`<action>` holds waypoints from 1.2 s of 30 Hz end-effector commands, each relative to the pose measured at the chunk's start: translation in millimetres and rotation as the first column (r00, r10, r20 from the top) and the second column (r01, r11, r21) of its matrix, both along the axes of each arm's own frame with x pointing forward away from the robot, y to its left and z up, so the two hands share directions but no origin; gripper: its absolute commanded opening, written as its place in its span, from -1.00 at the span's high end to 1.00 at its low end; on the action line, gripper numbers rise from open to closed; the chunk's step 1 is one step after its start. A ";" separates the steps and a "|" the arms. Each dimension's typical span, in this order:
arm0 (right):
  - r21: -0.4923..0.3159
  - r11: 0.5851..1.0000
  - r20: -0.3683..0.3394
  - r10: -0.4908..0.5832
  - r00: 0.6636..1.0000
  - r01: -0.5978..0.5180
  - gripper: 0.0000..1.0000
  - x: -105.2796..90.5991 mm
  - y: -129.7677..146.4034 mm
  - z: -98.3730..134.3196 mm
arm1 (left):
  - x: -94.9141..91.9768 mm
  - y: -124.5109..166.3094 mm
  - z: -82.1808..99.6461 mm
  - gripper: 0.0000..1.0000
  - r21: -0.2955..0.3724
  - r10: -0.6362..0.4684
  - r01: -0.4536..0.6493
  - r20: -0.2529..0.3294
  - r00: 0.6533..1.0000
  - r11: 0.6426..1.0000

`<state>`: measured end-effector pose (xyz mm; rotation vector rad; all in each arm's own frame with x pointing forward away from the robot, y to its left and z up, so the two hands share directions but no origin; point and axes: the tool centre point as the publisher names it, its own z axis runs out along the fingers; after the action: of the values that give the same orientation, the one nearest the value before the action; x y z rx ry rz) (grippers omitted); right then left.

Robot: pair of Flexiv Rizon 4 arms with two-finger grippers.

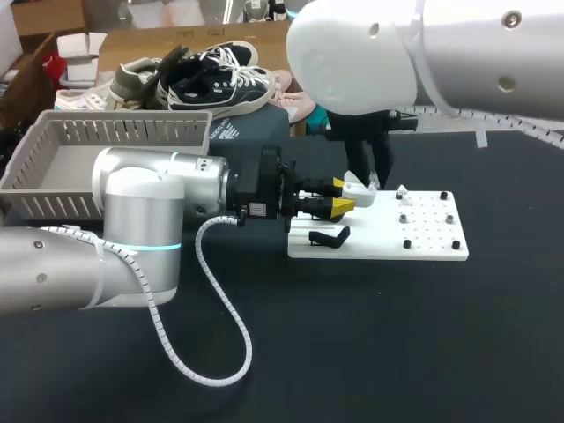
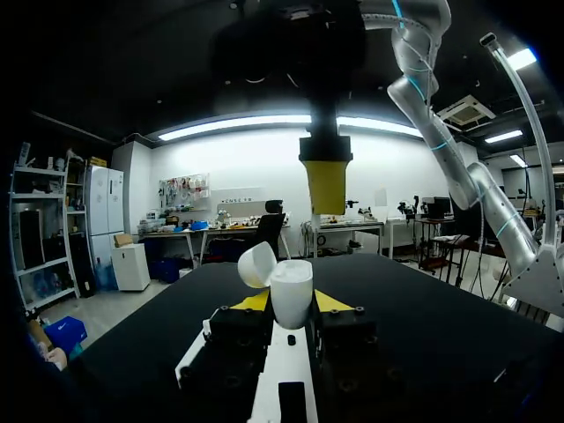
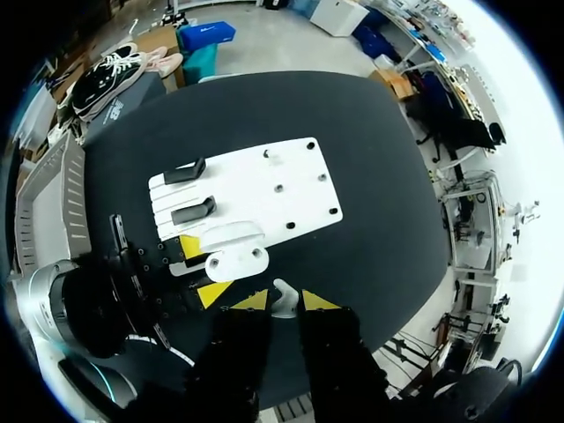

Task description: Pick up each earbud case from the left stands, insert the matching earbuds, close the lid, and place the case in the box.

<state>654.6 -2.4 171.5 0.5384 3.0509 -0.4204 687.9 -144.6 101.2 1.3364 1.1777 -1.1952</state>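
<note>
Leftmost, the grey box [image 1: 132, 132] sits well apart. The left gripper [image 1: 344, 196] clamps the open earbud case [image 1: 361, 192] from both sides, mouth upward, over the white stand board [image 1: 432, 248]. The right gripper [image 3: 284, 302] pinches a white earbud [image 3: 281, 293] directly above the case; a straight descent looks likely.

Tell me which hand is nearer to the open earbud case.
Left. The left hand is shut on the earbud case, gripping it from two sides; the right hand hangs just above it, apart, holding an earbud.
</note>
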 end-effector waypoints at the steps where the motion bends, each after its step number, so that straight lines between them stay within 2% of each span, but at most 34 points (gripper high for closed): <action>1: -0.007 1.000 0.013 0.008 1.000 -0.008 1.00 7.0 7.9 -0.4 | -0.7 -0.6 -0.1 1.00 0.000 0.004 -0.004 0.001 1.000 1.000; 6: -0.014 1.000 0.032 0.010 0.999 -0.010 1.00 10.5 9.4 -4.0 | -0.7 -0.6 -0.1 1.00 0.000 0.004 -0.004 0.001 1.000 1.000; 18: -0.006 1.000 0.016 0.000 1.000 0.000 1.00 14.5 -0.8 -14.4 | -0.7 -0.6 -0.1 1.00 0.000 0.004 -0.004 0.001 1.000 1.000; 36: -0.008 1.000 0.001 0.018 1.000 -0.018 1.00 21.6 3.5 -21.1 | -0.7 -0.6 -0.1 1.00 0.000 0.004 -0.004 0.001 1.000 1.000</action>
<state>673.7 0.0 151.0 0.5093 3.0452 -0.4271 687.9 -144.6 101.2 1.3364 1.1777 -1.1952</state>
